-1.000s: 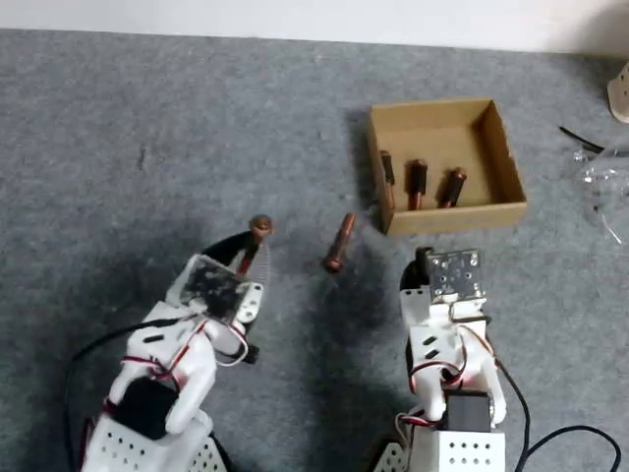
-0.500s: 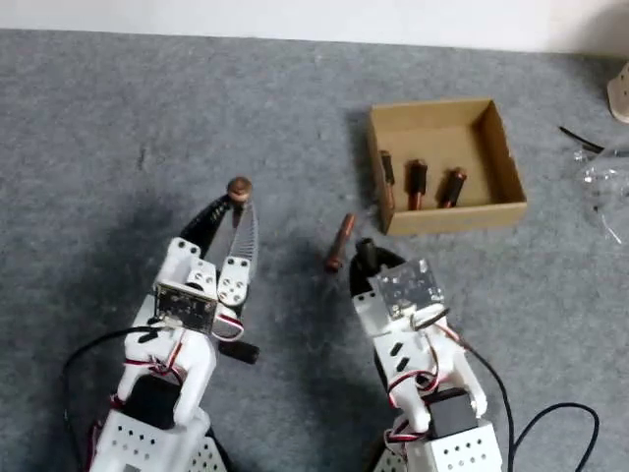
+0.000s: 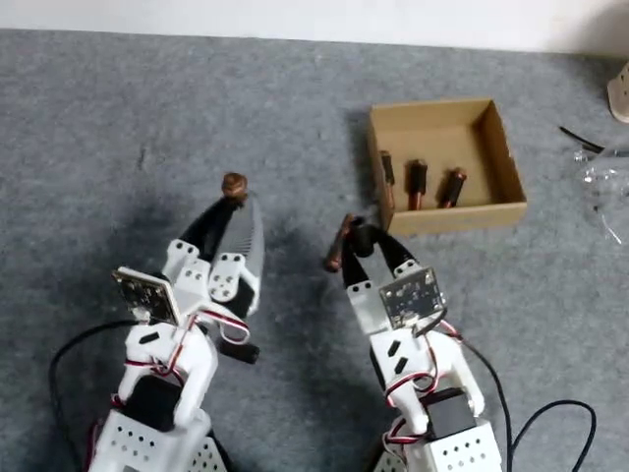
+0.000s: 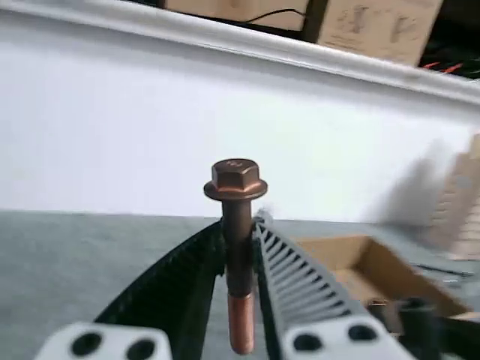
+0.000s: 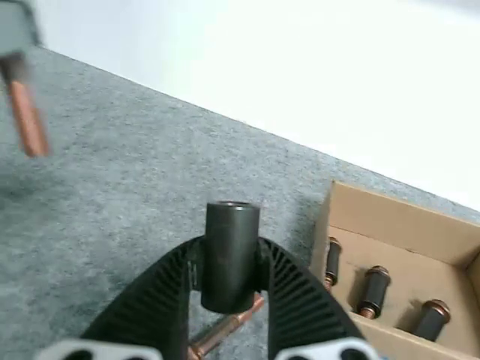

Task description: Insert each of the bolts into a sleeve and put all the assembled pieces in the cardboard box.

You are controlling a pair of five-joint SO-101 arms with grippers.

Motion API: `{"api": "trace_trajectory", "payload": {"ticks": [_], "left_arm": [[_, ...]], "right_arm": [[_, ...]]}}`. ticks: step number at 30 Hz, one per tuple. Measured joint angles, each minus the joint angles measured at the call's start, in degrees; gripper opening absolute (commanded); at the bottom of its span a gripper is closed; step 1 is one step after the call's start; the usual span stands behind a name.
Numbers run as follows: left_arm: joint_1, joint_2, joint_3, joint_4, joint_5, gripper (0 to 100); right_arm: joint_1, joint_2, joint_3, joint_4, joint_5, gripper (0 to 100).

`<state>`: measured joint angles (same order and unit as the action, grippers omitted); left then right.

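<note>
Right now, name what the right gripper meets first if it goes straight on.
Likely nothing near: the right gripper, shut on a black sleeve, points across grey carpet toward the white wall. The cardboard box sits off to one side, the loose bolt beneath the gripper; height is unclear.

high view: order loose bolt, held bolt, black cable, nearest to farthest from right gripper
1. loose bolt, on the carpet just beside the right gripper
2. held bolt, across in the left gripper
3. black cable, far right edge

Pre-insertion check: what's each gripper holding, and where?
Left gripper grips a bolt by its shank, below the head. Right gripper clamps a sleeve mid-body.
</note>
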<state>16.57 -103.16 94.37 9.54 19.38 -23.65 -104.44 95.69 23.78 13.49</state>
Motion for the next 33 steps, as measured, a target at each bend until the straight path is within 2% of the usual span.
{"api": "trace_trajectory", "payload": {"ticks": [5,12,15,21,26,33], "left_arm": [[2.9,0.0,-0.1,0.0,5.5,1],[6.7,0.0,-0.1,0.0,6.2,1],[7.2,0.0,-0.1,0.0,7.5,1],[7.5,0.0,-0.1,0.0,15.6,1],[7.8,0.1,1.2,-0.3,16.4,1],[7.8,0.1,1.7,-4.8,16.4,1]], "right_arm": [[-3.1,0.0,0.0,2.6,0.1,0.5],[-8.7,0.0,0.0,5.7,6.5,0.5],[-9.1,0.0,0.0,6.1,7.3,0.5],[-9.3,0.0,0.0,6.1,7.5,0.5],[-9.3,0.0,0.0,6.1,7.5,0.5],[-9.3,0.0,0.0,6.1,7.5,0.5]]}}
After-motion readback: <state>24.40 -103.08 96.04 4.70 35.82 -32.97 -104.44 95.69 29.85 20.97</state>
